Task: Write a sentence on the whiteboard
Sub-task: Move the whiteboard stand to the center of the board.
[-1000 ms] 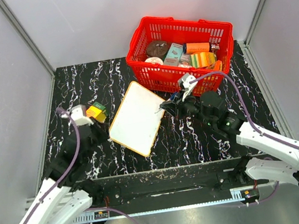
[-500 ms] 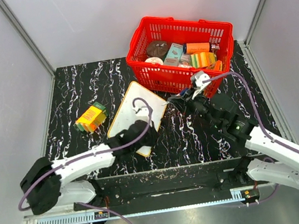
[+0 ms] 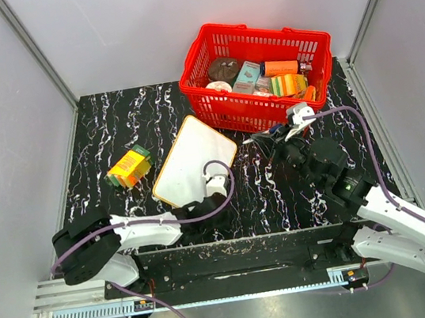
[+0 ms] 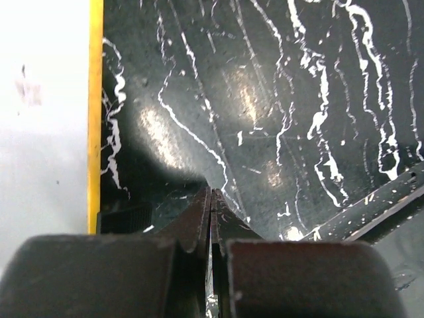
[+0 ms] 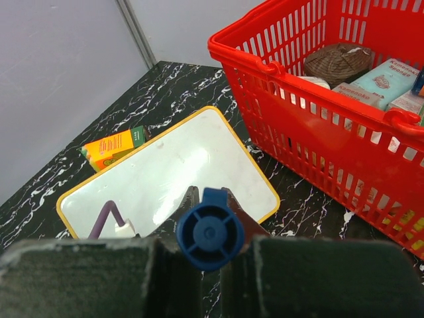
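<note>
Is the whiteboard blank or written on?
Blank: the whiteboard is plain white, no lettering; the left wrist view shows only a faint smudge.

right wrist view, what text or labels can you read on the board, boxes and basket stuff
whiteboard: no writing shows.
teal box in the red basket: printed words, too blurred to read.
orange box: print too small to read.
blue marker: no label shows.

Yellow-rimmed whiteboard (image 3: 189,162), lying flat, skewed, just beside red basket (image 3: 237,112)
</note>
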Available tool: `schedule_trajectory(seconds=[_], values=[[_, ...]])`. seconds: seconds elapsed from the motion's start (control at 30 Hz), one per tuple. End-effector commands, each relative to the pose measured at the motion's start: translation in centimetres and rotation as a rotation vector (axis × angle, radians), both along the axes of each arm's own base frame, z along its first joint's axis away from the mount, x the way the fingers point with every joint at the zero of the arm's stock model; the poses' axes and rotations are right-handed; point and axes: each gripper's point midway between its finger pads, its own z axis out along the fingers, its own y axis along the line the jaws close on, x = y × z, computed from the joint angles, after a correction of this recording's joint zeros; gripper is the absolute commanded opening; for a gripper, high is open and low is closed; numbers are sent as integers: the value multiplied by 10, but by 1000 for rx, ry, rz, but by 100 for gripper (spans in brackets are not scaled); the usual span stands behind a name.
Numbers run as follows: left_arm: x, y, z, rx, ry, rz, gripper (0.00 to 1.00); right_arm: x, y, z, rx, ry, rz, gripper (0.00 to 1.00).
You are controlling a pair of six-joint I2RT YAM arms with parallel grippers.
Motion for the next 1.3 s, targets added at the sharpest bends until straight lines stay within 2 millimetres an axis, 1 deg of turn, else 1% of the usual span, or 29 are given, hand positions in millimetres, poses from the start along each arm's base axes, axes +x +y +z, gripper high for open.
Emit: schedule_trajectory(seconds=[0.0,0.03,0.2,0.33,0.43,0.47,0.5,0.57,0.6,0.77,0.83,0.87,0.9,0.97,1.0,1.13,1.17,1.27], values=[[-3,13,-3,17,-3,100,0,3,-4,5,13,-21,-30,0],[0,19,-6,38,-12,132,0,2,-3,6,13,-24,-26,0],[-2,50,-23,112,14,272,0,1,-1,5,14,-24,-14,0],[3,65,-23,131,3,361,0,0,-1,6,16,-28,-8,0],[3,76,-22,117,7,422,0,-1,0,6,15,-25,-1,0],[1,83,-25,123,7,438,0,-1,0,5,16,-25,2,0],[2,85,-20,90,9,470,0,-1,1,4,13,-21,3,0],[2,96,-22,81,-3,500,0,-1,2,4,14,-21,8,0],[3,99,-17,60,-5,526,0,-1,3,3,13,-20,10,0],[8,126,-9,54,-53,628,0,-1,5,0,12,-13,19,0],[12,132,-3,37,-71,658,0,-1,6,0,13,-13,21,0],[13,135,-4,39,-76,653,0,-1,6,0,14,-11,22,0],[19,133,1,11,-87,650,0,0,6,-1,11,-10,22,0],[22,130,2,-7,-83,625,0,0,6,0,11,-10,24,0],[23,128,7,-20,-89,618,0,-1,7,0,10,-11,25,0],[16,121,11,-45,-56,573,0,-1,5,1,12,-13,21,0],[12,116,10,-50,-36,547,0,-1,5,1,12,-13,21,0],[4,99,15,-60,-16,467,0,-1,5,2,12,-15,20,0]])
